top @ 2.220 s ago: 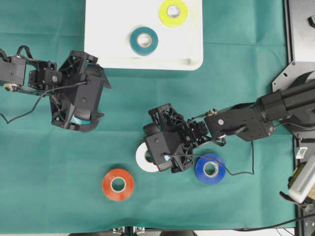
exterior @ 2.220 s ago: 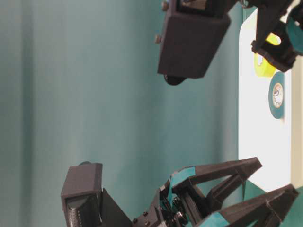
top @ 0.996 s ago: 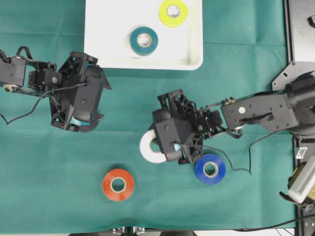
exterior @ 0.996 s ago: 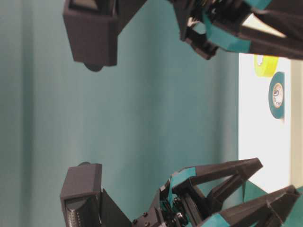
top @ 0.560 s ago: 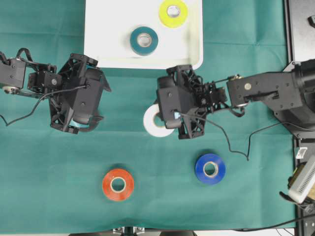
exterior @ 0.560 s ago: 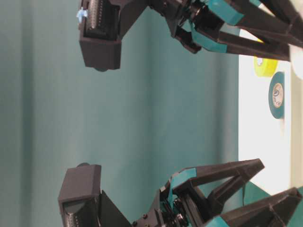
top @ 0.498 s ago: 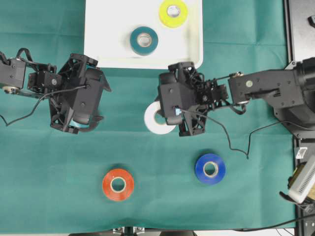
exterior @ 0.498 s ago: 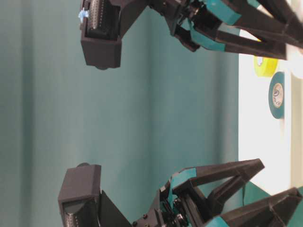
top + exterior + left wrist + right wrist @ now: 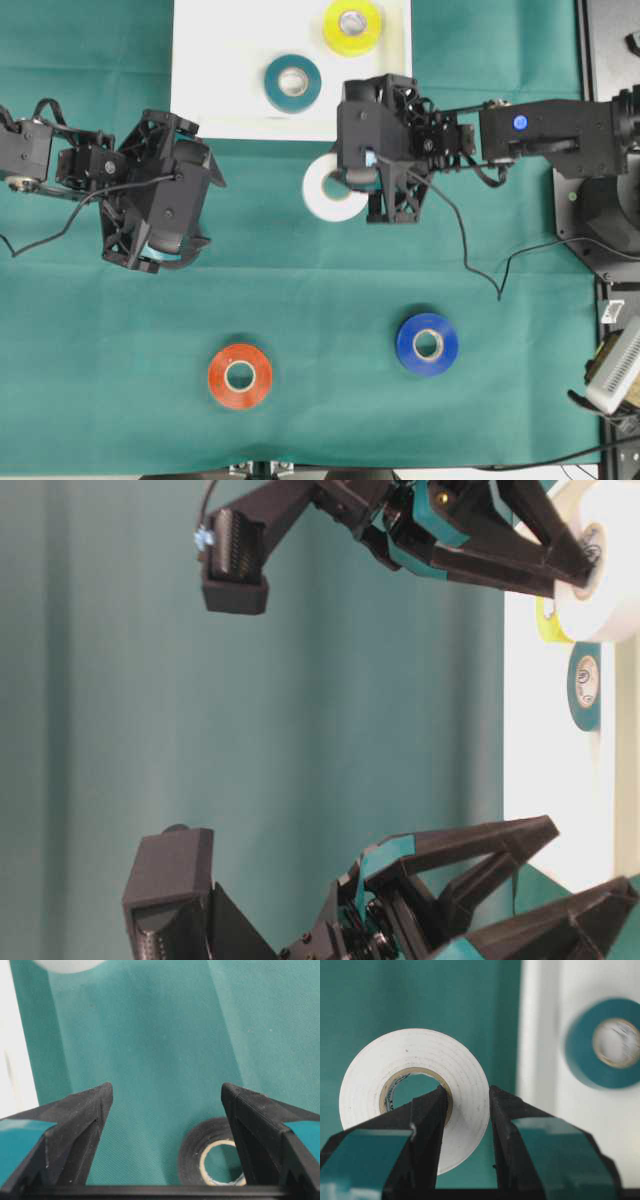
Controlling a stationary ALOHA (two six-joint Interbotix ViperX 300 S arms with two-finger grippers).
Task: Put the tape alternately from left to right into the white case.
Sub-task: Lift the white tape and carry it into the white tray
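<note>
Right claw (image 9: 466, 1110) grips white roll (image 9: 415, 1092), seemingly beside case (image 9: 230, 95); left claw (image 9: 165, 1105) wide.

White roll (image 9: 330, 190), teal roll (image 9: 292, 82), yellow roll (image 9: 352, 25), white case (image 9: 220, 60), green cloth (image 9: 330, 300).

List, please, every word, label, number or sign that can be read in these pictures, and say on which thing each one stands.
No text can be read in any view.
Teal tape roll: dark print on the core label, too small to read.
White tape roll, held in the right gripper: similar marks on the core, too blurred to read.
Device at the right table edge: pale label, illegible.
Yellow, red, blue and black rolls: no markings visible.
</note>
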